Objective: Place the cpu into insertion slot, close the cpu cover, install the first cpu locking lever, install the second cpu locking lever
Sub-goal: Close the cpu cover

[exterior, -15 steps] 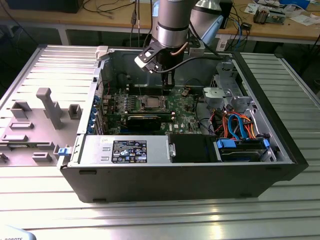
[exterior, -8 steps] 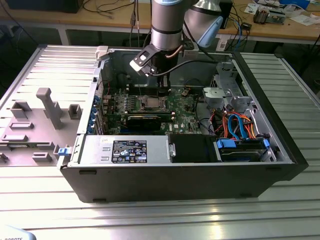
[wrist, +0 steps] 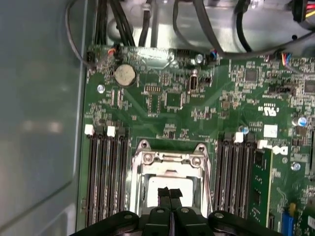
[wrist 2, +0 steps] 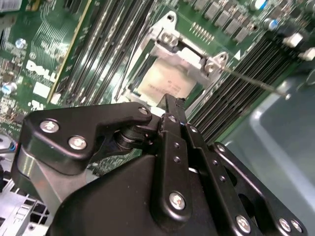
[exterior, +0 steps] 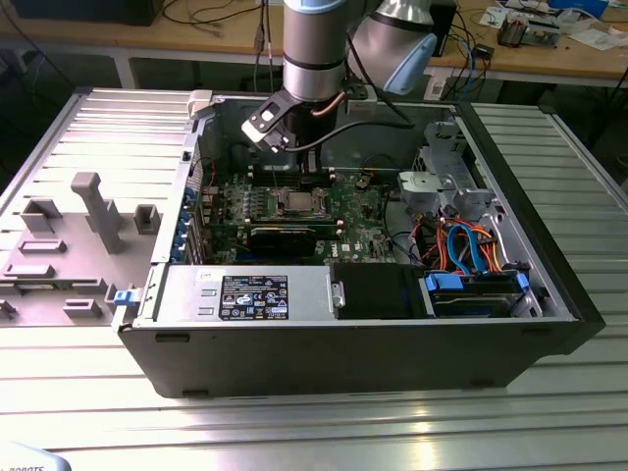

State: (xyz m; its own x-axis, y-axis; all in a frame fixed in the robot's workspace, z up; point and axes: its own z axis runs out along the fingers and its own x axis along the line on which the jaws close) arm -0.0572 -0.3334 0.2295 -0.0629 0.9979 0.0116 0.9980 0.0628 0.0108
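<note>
Inside the open black computer case (exterior: 343, 355) on the ribbed metal table (exterior: 294, 434), the black end effector (wrist: 170, 192) is hanging clenched over the silvery-grey square cpu (wrist: 151, 192).

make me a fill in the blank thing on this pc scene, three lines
1. The cpu lies in the insertion slot on a ____ circuit board.
2. The fingers of the gripper are ____ over the cpu.
3. Black memory slots flank the insertion slot on ____ sides.
Missing: green; shut; both
</note>
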